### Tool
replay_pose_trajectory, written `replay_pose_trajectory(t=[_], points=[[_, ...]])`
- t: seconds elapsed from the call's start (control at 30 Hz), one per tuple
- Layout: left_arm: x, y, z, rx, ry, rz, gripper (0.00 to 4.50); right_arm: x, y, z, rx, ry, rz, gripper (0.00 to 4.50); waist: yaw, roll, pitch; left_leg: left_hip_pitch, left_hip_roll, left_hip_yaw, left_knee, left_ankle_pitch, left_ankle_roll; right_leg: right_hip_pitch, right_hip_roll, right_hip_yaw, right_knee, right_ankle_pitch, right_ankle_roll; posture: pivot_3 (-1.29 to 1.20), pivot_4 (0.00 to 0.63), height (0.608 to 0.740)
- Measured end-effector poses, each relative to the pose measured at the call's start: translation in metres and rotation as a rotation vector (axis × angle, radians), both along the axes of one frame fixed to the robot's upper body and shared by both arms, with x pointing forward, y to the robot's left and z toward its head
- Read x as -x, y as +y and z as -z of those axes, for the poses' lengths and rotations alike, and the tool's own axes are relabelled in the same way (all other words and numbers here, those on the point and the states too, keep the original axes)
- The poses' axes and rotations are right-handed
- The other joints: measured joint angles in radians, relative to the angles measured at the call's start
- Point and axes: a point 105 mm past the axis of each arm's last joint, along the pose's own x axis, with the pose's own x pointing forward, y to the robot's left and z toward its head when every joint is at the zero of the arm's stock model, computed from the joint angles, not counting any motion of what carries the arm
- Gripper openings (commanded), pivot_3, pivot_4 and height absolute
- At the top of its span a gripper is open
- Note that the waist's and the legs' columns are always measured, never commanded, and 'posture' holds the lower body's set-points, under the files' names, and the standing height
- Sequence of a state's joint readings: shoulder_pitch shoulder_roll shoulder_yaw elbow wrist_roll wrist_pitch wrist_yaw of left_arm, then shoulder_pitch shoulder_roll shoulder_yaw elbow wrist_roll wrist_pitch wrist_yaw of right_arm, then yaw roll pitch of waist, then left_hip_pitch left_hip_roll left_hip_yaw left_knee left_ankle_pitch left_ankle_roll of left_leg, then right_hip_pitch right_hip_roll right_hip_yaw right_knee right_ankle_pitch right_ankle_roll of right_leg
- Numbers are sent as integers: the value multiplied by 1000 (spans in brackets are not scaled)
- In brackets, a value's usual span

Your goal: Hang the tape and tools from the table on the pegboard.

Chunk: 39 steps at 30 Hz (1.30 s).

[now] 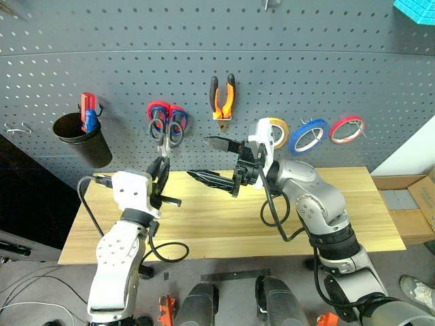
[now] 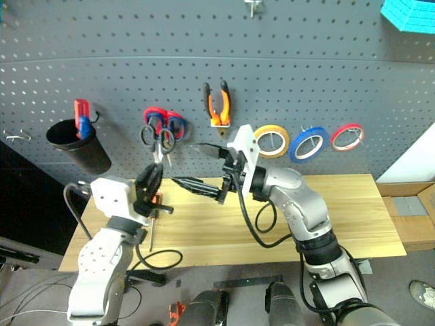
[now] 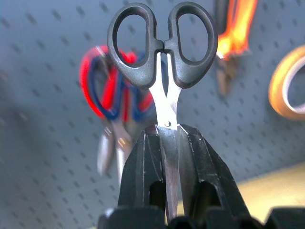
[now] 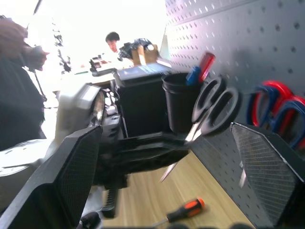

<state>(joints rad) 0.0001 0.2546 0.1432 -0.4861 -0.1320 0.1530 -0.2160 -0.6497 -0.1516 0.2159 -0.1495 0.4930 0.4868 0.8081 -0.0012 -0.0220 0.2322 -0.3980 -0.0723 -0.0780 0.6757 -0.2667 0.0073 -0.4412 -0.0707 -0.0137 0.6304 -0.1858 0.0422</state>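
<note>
My left gripper (image 1: 160, 178) is shut on the blades of the small black-handled scissors (image 3: 162, 43), holding them upright with the handles up, just in front of the pegboard (image 1: 340, 61). Their loops sit over the hung red-and-blue scissors (image 1: 167, 114). My right gripper (image 1: 216, 161) stands open and empty to the right of them, pointing left at the scissors (image 4: 214, 107). The orange-and-black pliers (image 1: 222, 98) and the yellow tape (image 1: 279, 129) hang on the pegboard. The screwdriver (image 4: 183, 212) lies on the table (image 1: 326, 204) below the left gripper.
A black cup (image 1: 81, 139) with red-and-blue tool handles (image 1: 88, 112) hangs at the left. Blue tape (image 1: 307, 136) and red tape (image 1: 346, 129) hang right of the yellow roll. A bare hook (image 1: 17, 128) sticks out far left. A cardboard box (image 1: 414, 197) stands past the table's right end.
</note>
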Motion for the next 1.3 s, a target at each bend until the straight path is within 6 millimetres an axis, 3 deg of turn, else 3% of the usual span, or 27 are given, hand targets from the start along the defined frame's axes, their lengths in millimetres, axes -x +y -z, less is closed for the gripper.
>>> replay_pose_trajectory(t=[0.33, 0.57, 0.83, 1.03, 1.3], points=[[-2, 12, 2, 5, 16, -61, 97, -1, 3, -1, -1, -7, 2, 4500, 2, -1, -2, 0, -1, 0, 0, 0, 0, 0, 0, 0, 0, 0, -1, 57, 158, 740], [-31, 23, 25, -7, 89, -80, 97, -19, 6, -1, 11, -39, 94, 4500, 3, -2, -5, 1, -1, 0, 0, 1, -2, 0, 1, 0, 2, 1, -1, 49, 150, 740], [-59, 21, 30, -11, 93, -51, 97, -22, 7, 0, 14, -52, 113, 4500, 2, -3, -6, 1, -1, 0, 0, 2, -3, -1, 1, 0, 2, 2, -2, 26, 140, 740], [-54, 15, 25, -7, 54, 11, 97, -22, 7, 0, 16, -54, 115, 4500, -1, -4, -8, 1, -1, 1, 0, 2, -3, -1, 0, 1, 2, 3, -3, 16, 136, 740], [-23, 21, 51, -23, 147, 36, 97, -20, 4, 4, 32, -56, 100, 4500, -2, -3, -15, 1, 0, 1, 0, 1, -2, -1, 1, 1, 3, 3, -3, 26, 139, 740]])
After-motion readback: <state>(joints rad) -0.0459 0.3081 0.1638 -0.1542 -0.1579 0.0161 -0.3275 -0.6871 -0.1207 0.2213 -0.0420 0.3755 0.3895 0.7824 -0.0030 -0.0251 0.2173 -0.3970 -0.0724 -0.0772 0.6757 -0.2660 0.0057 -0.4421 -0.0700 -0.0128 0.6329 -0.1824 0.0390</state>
